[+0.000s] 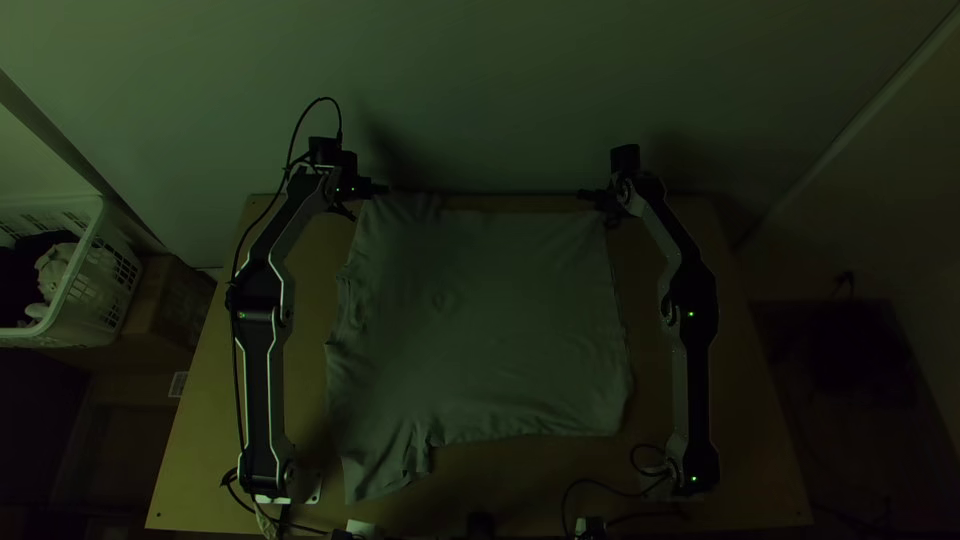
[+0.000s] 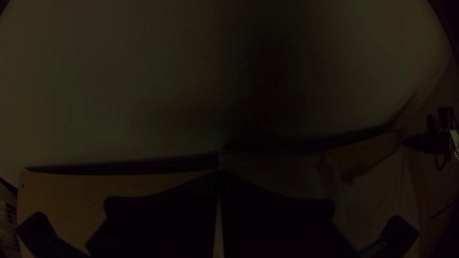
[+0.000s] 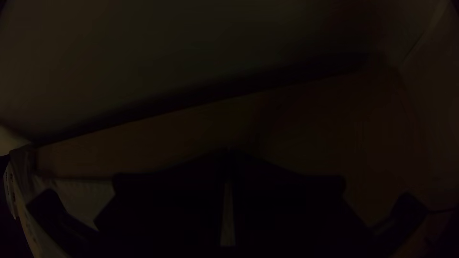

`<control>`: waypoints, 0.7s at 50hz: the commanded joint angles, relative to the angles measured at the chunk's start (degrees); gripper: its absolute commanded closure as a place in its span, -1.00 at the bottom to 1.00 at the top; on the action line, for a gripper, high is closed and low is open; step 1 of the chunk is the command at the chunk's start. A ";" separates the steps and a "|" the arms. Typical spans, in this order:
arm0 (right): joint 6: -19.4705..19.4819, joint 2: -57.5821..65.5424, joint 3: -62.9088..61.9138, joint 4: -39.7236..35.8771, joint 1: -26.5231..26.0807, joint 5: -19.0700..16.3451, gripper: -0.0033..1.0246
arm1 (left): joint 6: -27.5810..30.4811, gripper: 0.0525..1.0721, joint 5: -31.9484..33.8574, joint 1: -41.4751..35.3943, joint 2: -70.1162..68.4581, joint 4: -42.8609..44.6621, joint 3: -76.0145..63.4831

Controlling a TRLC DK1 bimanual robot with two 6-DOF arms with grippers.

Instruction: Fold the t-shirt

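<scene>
Top view: the step in hand looks like the set-up for the 1st fold, with the 2 tools near opposite ends of the cloth's far edge. The left tool, with wide flat black fingers (image 1: 384,189), is at the far-left corner; its fingers are closed together at the tips, and I cannot tell whether any cloth is pinched between them. The grey-green cloth t-shirt (image 1: 500,320) lies spread on the light wooden table (image 1: 200,430), between the 2 arms. Its left side is uneven and rumpled, probably the neck and shoulders, with what looks like 1 sleeve sticking out towards the near edge, creased and slightly bunched. The middle is mostly flat, with small wrinkles, and the right side runs down fairly smoothly, likely the hem. The right tool, also black and flat-fingered (image 1: 582,194), is beside the far-right corner, tips together; whether it grips cloth I cannot tell. The next move probably calls for a sure hold on both far corners, then carrying them evenly towards the near edge.
</scene>
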 commanded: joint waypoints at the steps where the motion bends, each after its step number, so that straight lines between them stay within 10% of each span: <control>1: -0.07 -4.00 -0.59 -0.22 -0.76 0.95 0.95 | -0.96 0.95 0.42 1.00 -3.63 -1.31 1.71; 35: -7.80 -11.99 -6.12 -9.62 -0.50 0.95 0.95 | 0.27 0.95 4.38 2.85 -18.31 -6.76 -16.48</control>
